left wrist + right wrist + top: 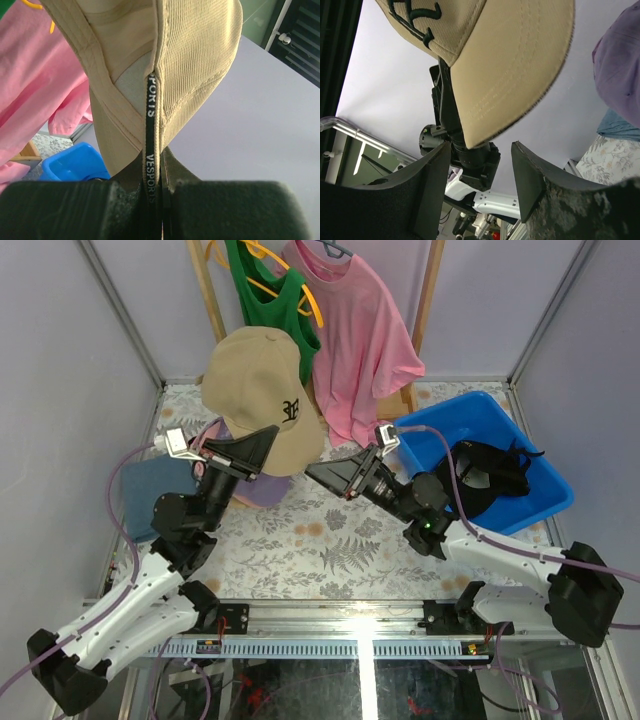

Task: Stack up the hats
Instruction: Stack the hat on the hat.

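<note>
Grey floral counter (340, 540) lies below the tan cap (262, 380), which is held in the air over the lavender cap (258, 492). The left end effector (157, 175) is clamped on the tan cap's inner seam tape; the right end effector (480, 160) stands jaws apart by the brim, holding nothing. Stacking well likely means lining crown over crown, brims matched, then lowering squarely before letting go.
</note>
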Robot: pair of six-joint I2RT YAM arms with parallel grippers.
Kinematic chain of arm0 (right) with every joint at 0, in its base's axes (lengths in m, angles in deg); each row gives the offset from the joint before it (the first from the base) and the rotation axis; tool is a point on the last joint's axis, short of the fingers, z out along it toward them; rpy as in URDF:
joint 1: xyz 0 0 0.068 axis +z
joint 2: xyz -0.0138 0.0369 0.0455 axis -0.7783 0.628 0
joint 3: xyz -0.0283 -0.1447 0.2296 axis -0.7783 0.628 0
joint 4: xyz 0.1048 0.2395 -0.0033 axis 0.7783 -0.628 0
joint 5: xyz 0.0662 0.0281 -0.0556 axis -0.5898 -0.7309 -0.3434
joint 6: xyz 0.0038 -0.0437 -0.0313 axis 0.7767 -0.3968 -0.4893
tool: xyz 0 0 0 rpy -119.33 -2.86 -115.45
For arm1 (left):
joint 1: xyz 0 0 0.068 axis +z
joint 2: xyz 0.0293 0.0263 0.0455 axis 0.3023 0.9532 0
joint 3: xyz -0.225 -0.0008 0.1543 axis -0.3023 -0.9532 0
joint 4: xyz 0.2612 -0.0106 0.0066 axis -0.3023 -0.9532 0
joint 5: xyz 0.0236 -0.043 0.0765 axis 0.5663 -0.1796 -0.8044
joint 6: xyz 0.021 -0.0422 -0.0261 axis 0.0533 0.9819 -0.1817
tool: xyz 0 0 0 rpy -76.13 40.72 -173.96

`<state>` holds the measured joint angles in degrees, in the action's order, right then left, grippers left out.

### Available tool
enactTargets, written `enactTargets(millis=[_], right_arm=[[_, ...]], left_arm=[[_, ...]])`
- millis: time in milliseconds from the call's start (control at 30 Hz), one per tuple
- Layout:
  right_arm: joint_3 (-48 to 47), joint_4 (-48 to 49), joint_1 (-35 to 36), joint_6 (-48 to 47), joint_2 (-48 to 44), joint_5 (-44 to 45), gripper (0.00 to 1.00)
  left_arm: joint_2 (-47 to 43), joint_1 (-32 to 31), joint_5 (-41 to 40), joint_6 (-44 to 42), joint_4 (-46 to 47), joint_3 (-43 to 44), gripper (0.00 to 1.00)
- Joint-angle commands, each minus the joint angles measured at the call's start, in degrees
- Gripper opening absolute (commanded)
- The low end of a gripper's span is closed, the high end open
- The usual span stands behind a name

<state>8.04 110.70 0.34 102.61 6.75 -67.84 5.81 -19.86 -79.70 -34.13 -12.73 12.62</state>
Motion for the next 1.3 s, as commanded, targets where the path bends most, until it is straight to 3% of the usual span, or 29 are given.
enactTargets(millis=[0,267,533,733,933,1033,1100,1167,1267], right_arm=[[-5.2,7.6,1.5,0.1,3.0,2.3,0.59],[-9.0,10.5,2.6,1.5,9.0,2.8,0.51],[-6.5,15.7,2.6,3.6,13.2,5.1,0.19],[-6.7,18.0,1.7,4.6,17.4,2.3,0.0],[-7.0,26.4,0.7,8.5,24.1,0.1,0.0],[-7.9,29.4,0.1,9.3,26.3,-2.0,0.0],[-8.7,30.6,-0.3,9.5,27.0,-3.6,0.0],[-9.6,30.9,-1.1,9.6,27.7,-5.4,0.0],[-10.4,32.1,-2.1,10.3,28.5,-7.5,0.0]], left_arm=[[-1.7,0.2,-1.0,-1.1,4.3,-1.4,0.0],[-2.8,0.2,-0.3,-0.1,7.0,-4.2,0.0],[-6.2,0.1,-0.7,-0.8,7.9,-8.0,0.0],[-11.7,0.2,-2.9,-4.4,2.5,-9.8,0.0],[-14.5,0.2,-3.7,-7.3,-2.9,-9.1,0.02],[-15.1,0.2,-3.8,-8.1,-4.3,-8.8,0.11],[-16.1,0.3,-4.8,-8.6,-5.2,-9.0,0.26],[-17.3,0.2,-6.0,-9.3,-6.4,-9.2,0.47],[-19.1,0.2,-8.8,-10.1,-8.5,-9.0,0.65]])
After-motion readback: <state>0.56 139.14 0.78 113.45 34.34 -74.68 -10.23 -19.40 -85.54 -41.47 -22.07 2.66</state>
